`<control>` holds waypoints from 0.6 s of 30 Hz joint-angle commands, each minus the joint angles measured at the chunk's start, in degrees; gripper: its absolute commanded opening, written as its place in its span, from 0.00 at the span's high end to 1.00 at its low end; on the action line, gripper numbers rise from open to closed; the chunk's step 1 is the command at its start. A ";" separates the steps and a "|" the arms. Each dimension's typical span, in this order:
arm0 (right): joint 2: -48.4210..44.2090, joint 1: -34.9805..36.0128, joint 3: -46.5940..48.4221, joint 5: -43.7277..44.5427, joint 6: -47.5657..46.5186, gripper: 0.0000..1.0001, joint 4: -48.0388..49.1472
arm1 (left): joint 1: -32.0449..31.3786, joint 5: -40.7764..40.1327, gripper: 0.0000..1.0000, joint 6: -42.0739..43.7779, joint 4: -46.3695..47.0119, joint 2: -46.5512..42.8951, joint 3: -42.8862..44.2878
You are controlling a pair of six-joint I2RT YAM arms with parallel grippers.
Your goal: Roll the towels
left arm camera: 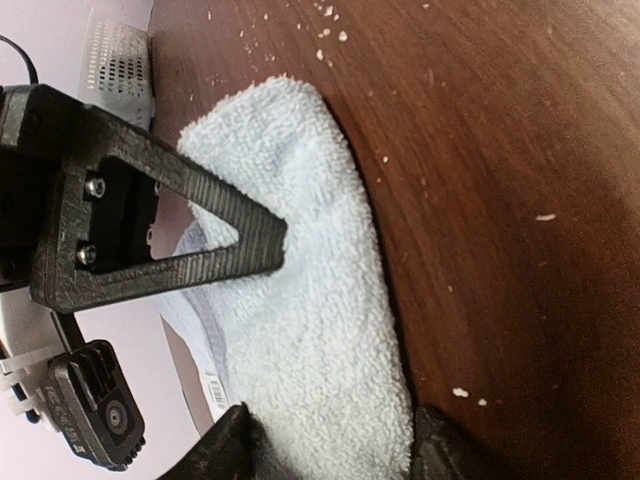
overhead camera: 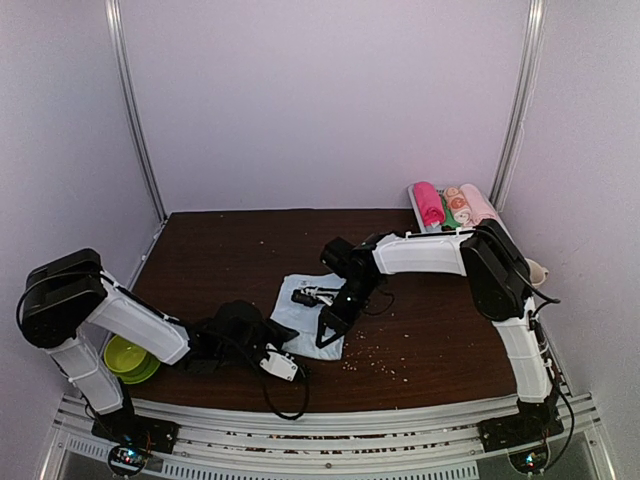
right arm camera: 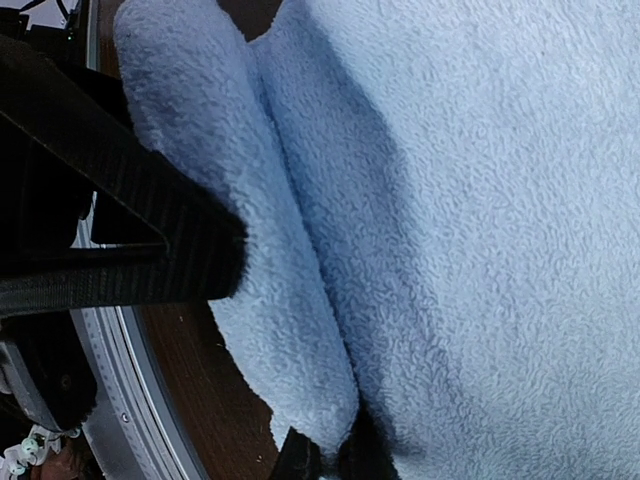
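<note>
Pale blue towel [overhead camera: 292,318] lies on the table [overhead camera: 200,250] toward 6 o'clock, only its near edge turned over, so rolling looks barely begun; left gripper [overhead camera: 283,362] at its 7 o'clock and right gripper [overhead camera: 330,332] at 5 o'clock touch that fold, clamped or not I cannot tell; next, push it evenly toward 12 o'clock.

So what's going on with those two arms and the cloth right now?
Both arms are working on the light blue towel, which lies on the brown table. One edge is turned over into a first roll, and the left fingers and right fingers sit against it. The pink towel lies rolled at the back right.
</note>
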 commanded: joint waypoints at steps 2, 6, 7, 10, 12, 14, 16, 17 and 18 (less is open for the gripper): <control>1.66 -0.63 1.12 0.68 -2.08 0.99 -3.28 | 0.00 -4.78 0.48 0.36 -7.05 3.29 1.33; 1.43 -0.85 0.85 0.51 -2.78 0.98 -3.59 | 0.08 -6.60 0.53 0.02 -8.80 4.76 2.60; 1.43 -0.88 0.89 0.50 -2.81 0.98 -3.64 | 0.08 -6.98 0.56 0.05 -8.82 5.27 2.73; 1.43 -1.00 1.01 0.40 -3.11 0.98 -3.99 | 0.08 -8.19 0.71 0.06 -9.87 7.15 3.81; 1.27 -1.10 1.07 0.28 -3.24 0.97 -4.12 | 0.13 -8.54 0.80 -0.14 -11.15 7.52 4.63; 0.89 -1.14 1.11 0.30 -3.53 0.96 -4.42 | 0.32 -8.14 0.94 -0.80 -14.03 7.44 5.91; 0.09 -1.22 0.90 0.44 -3.80 0.93 -4.38 | 0.50 -6.92 1.00 -1.38 -16.71 6.96 6.84; -0.51 -1.34 0.64 0.67 -3.86 0.91 -4.31 | 0.64 -6.13 1.00 -1.70 -18.91 6.51 7.32; -1.39 -1.43 0.34 1.08 -3.94 0.89 -4.10 | 0.74 -5.05 1.00 -2.28 -20.90 5.99 7.87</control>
